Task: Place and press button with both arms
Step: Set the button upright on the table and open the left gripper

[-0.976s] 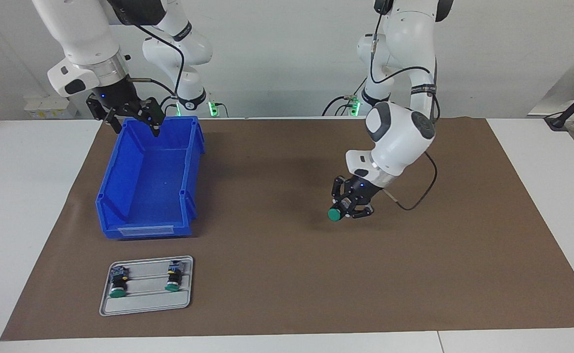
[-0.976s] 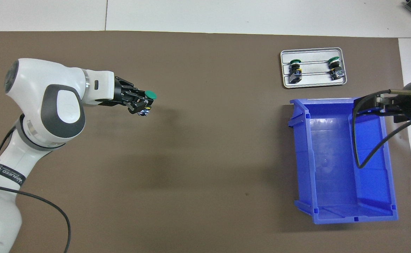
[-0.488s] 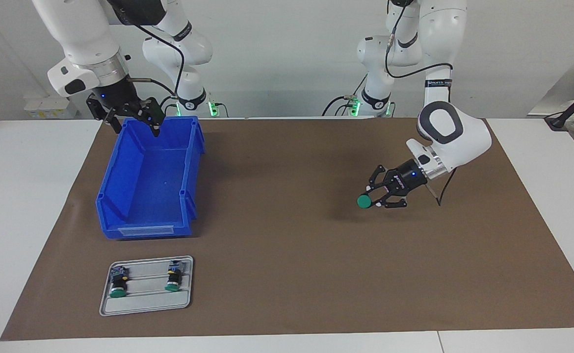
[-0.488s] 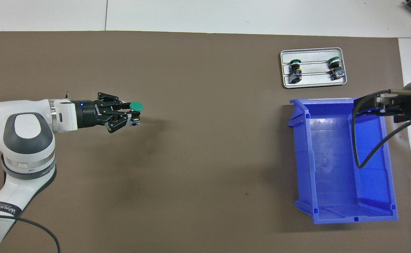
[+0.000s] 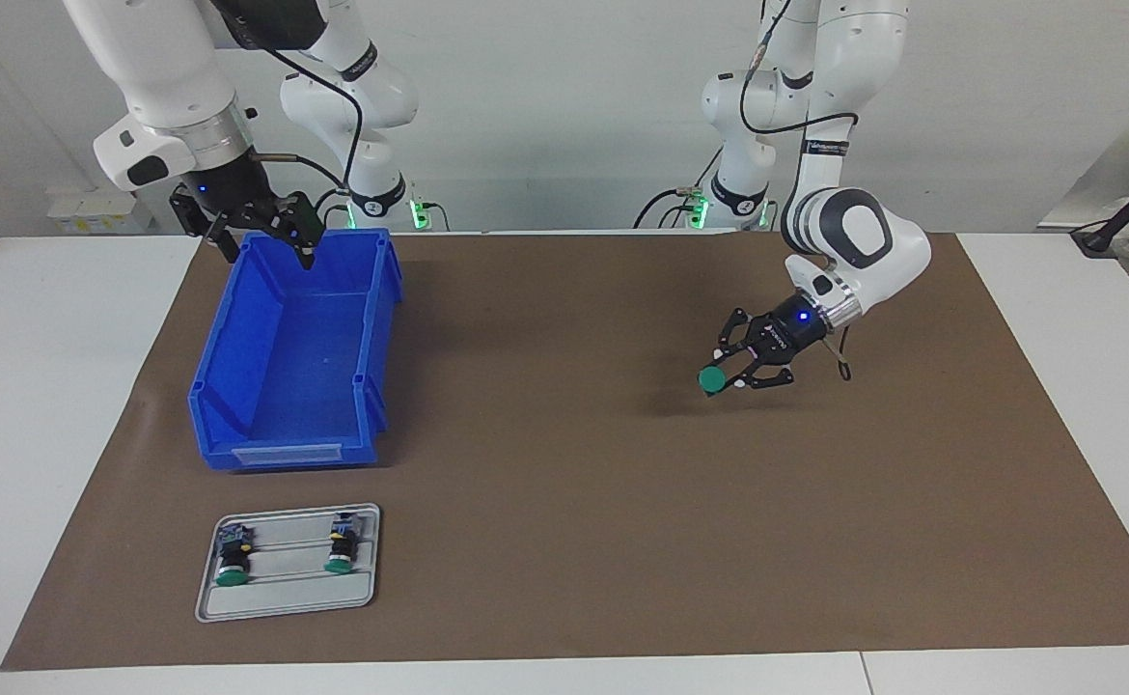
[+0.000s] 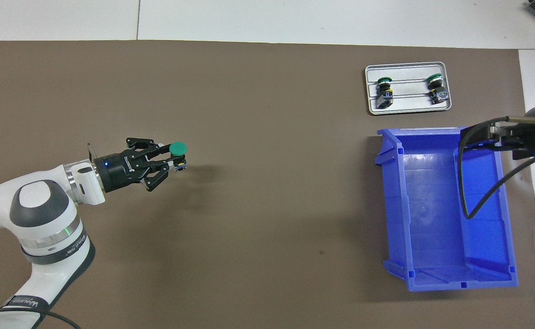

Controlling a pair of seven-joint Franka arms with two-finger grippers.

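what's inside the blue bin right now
Nothing shows on the blue bin's visible floor. The right gripper hangs over its end nearest the grey tray; in the overhead view that arm's cable covers a thin strip of floor.

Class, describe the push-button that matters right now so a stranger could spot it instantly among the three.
Start at the brown mat and find the left gripper raised above its bare part. The button sits in its jaws. Unlike the two lookalikes lying on the grey tray, it is held in the air.
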